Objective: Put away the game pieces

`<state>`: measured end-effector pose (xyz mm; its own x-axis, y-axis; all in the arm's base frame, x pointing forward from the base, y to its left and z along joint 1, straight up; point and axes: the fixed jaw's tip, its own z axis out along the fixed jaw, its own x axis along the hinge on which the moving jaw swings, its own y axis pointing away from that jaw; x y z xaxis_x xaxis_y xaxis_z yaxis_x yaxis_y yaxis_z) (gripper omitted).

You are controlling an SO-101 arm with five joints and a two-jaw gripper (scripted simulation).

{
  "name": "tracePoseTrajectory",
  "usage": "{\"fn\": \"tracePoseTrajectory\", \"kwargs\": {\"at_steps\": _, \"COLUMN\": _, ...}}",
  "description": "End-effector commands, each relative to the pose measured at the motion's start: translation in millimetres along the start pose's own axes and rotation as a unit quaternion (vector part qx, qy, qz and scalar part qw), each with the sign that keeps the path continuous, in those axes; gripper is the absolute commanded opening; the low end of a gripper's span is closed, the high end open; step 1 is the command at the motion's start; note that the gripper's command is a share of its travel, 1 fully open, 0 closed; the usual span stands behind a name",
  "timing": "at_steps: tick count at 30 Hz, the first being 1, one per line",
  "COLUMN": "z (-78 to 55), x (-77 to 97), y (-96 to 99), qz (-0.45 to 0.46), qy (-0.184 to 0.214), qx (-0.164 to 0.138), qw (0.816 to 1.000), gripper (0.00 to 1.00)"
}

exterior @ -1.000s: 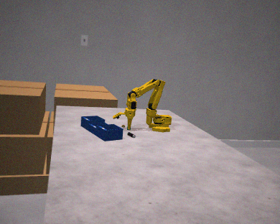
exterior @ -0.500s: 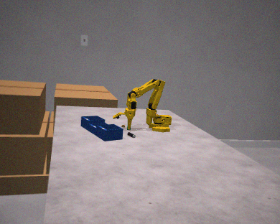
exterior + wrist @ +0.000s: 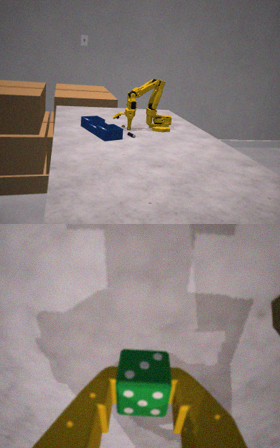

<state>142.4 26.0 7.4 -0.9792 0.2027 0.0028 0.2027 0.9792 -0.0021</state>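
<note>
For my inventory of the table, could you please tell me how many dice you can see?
1. A green die sits on the table between the jaws, gripped on both sides. The blue bins hide their insides, so more could be there.

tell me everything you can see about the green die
The die is a green cube with white pips and a smooth, plastic-like look. Its top face shows five pips, the face toward the wrist camera three. It sits upright and square on the table, clamped between the yellow fingers of the claw, which press its left and right sides.
</note>
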Motion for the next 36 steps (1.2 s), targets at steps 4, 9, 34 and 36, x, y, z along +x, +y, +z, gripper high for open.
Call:
{"fn": "tracePoseTrajectory", "kwargs": {"at_steps": 4, "z": -1.7, "x": -3.1, "y": 0.2, "qz": 0.009, "qy": -0.008, "qx": -0.003, "qw": 1.0, "gripper": 0.0}}
{"fn": "tracePoseTrajectory", "kwargs": {"at_steps": 9, "z": -8.6, "x": -4.2, "y": 0.0, "qz": 0.009, "qy": -0.008, "qx": -0.003, "qw": 1.0, "gripper": 0.0}}
{"fn": "tracePoseTrajectory", "kwargs": {"at_steps": 34, "z": -50.8, "x": -2.7, "y": -4.0, "qz": 0.009, "qy": -0.008, "qx": -0.003, "qw": 1.0, "gripper": 0.0}}
{"fn": "tracePoseTrajectory", "kwargs": {"at_steps": 36, "z": -50.9, "x": -2.8, "y": -3.9, "qz": 0.009, "qy": -0.008, "qx": -0.003, "qw": 1.0, "gripper": 0.0}}
